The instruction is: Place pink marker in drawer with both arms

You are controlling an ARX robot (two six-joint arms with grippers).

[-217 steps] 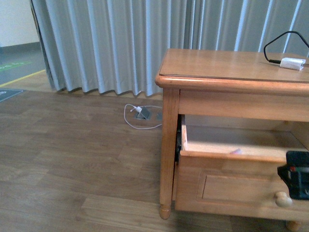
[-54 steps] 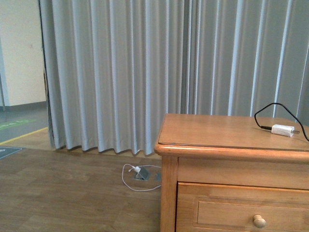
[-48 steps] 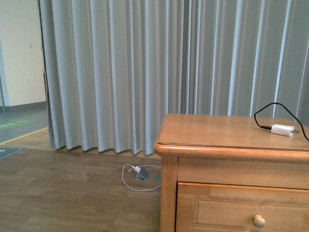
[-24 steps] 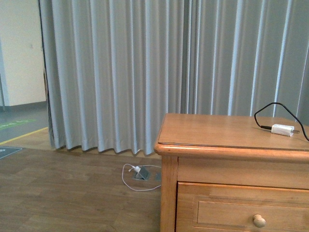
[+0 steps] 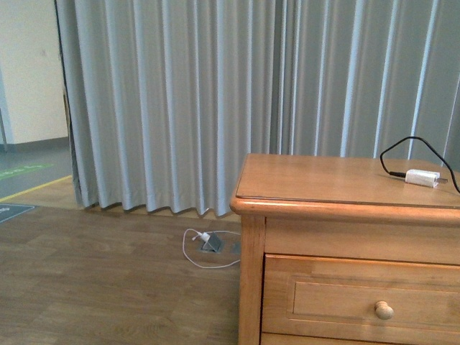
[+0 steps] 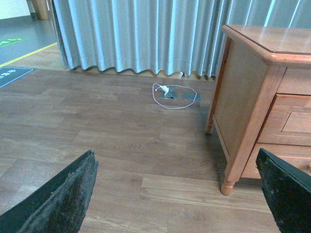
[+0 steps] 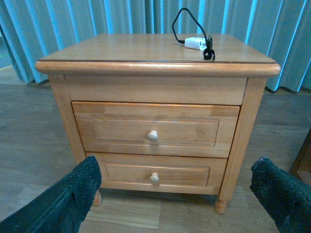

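The left gripper (image 6: 177,194) hangs low over bare floor beside the nightstand (image 6: 252,97), jaws wide apart and empty. The drawer (image 7: 154,130) is flush shut — I judge the marker lies inside, since none shows. The right gripper (image 7: 177,194) faces the stand's front, well back, fingers spread, holding nothing. A charger (image 7: 196,43) sits around the middle of the top's depth.

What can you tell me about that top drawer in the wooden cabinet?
The upper drawer is honey-coloured wood, wide, with a recessed rectangular panel on its front and a round wooden knob at the centre. It is shut, flush with the cabinet frame, just under the top slab and above a similar lower drawer. Nothing touches it; its inside is hidden.
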